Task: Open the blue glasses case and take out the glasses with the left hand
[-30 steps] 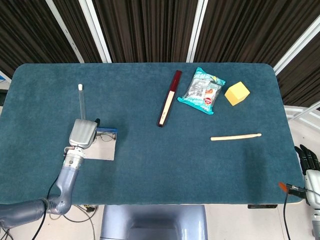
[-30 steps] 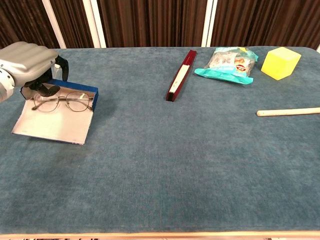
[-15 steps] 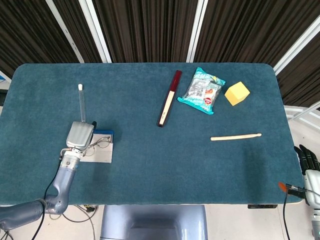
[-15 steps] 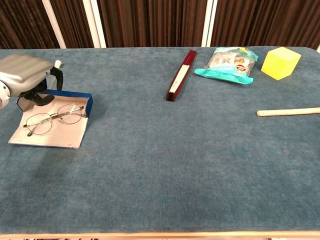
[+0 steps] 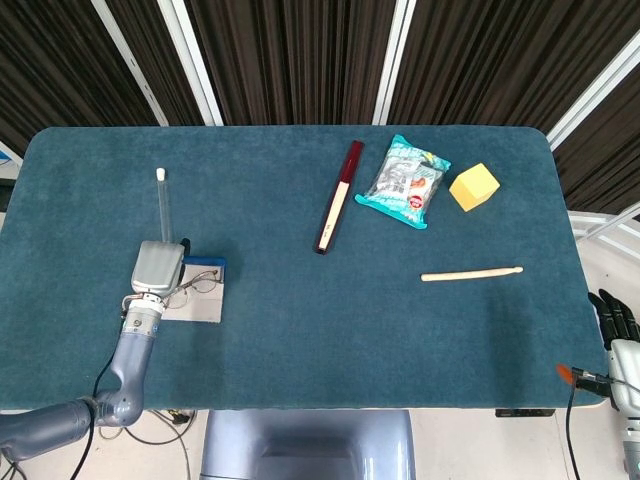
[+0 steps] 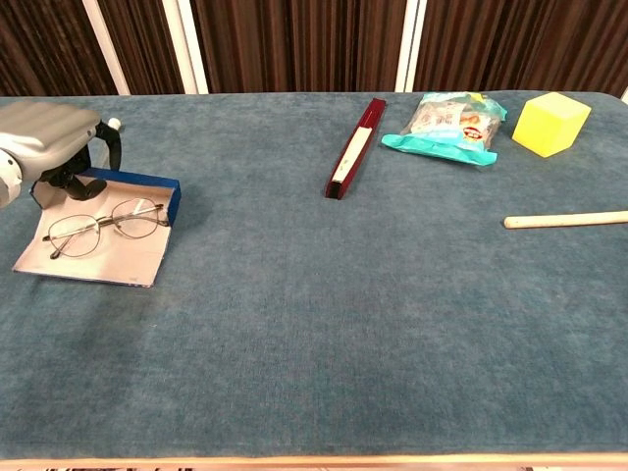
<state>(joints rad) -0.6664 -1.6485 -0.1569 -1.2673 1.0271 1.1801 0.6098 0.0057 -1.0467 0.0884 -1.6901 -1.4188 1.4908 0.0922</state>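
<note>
The open glasses case lies right of the left hand (image 6: pixel 44 137); a glass tube (image 5: pixel 162 205) is seen just beyond it.

head view: high above, looking steeply down on the whole table (image 5: pixel 300 340). chest view: lower and nearer, looking across toward the dark curtain (image 6: pixel 294 44). shared by both: tabletop, yellow block (image 5: pixel 474 187) (image 6: pixel 551 123).

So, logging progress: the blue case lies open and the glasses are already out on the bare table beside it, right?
Not quite. The blue case is open, but the glasses still lie inside it on its pale lining, as the chest view shows. The left hand hasn't lifted them.
</note>
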